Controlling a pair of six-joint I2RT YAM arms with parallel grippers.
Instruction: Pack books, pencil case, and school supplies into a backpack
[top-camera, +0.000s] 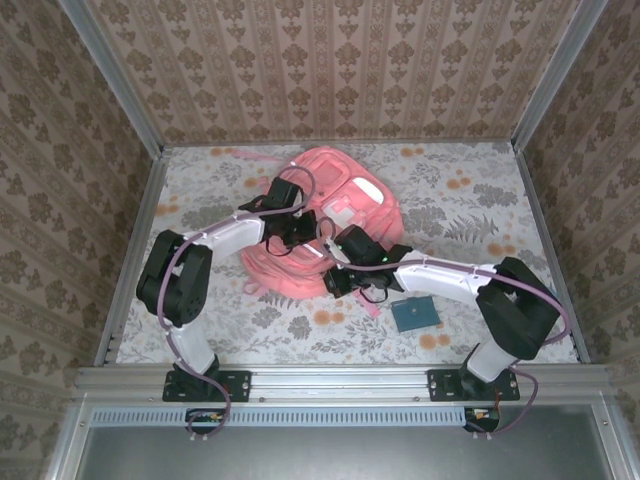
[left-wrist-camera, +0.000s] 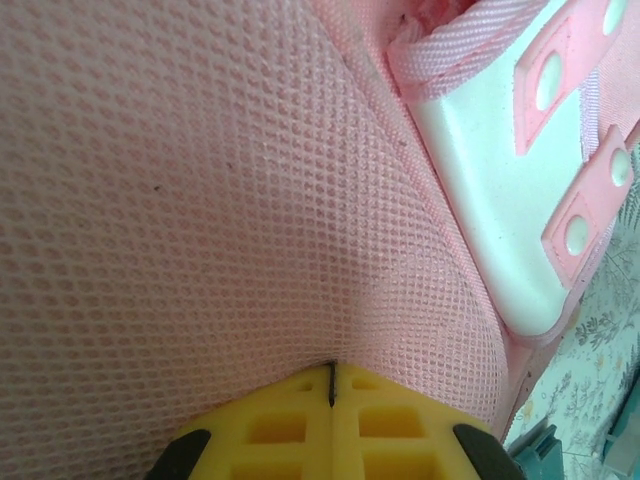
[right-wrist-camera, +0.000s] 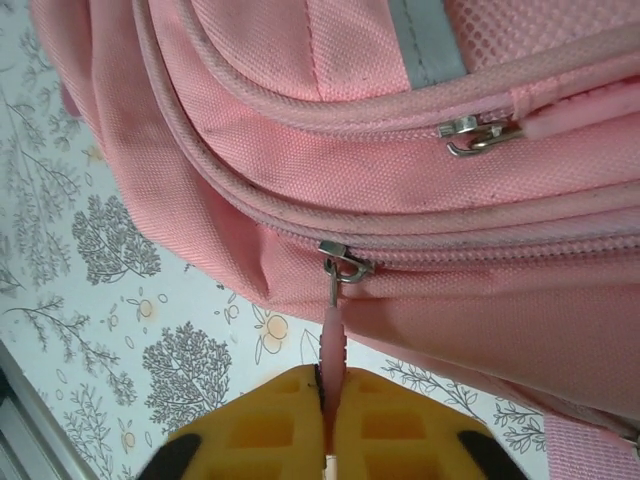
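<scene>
**Right gripper clamped on backpack, near edge**

The large salmon-pink fabric backpack (top-camera: 332, 168) lies mid-table on the floral tablecloth (top-camera: 480, 200).

- **Left gripper** (left-wrist-camera: 331, 385): yellow pads closed with no gap, empty, at the backpack's pink mesh panel near its middle.
- **Right gripper** (right-wrist-camera: 328, 392): fingers closed on the pink zipper pull tab (right-wrist-camera: 333, 335), which hangs from a metal slider (right-wrist-camera: 345, 265) at the backpack's near edge.
- **Small flat teal book** (top-camera: 415, 314): near-right of the backpack, apart from it.
- **Open tablecloth:** right of the backpack.

The salmon-pink backpack (top-camera: 335, 170) lies mid-counter (top-camera: 480, 200); a small teal book (top-camera: 415, 314) lies flat nearby, apart.
</scene>
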